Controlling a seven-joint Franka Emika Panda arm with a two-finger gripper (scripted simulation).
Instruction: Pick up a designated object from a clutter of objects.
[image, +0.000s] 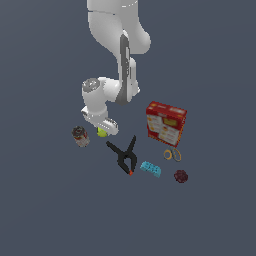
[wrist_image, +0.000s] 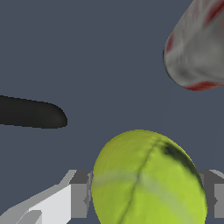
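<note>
the gripper (image: 103, 131) is down over the ball (wrist_image: 148, 179), which sits between its fingers (wrist_image: 78, 192) beside the can (image: 80, 136); whether they press it yet i cannot tell; this looks like the grasp step; next, close firmly and lift straight up.

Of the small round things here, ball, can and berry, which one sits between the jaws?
The yellow-green ball: the wrist view shows a finger on each side. The can stands beside it; the dark red berry lies far off.
</note>
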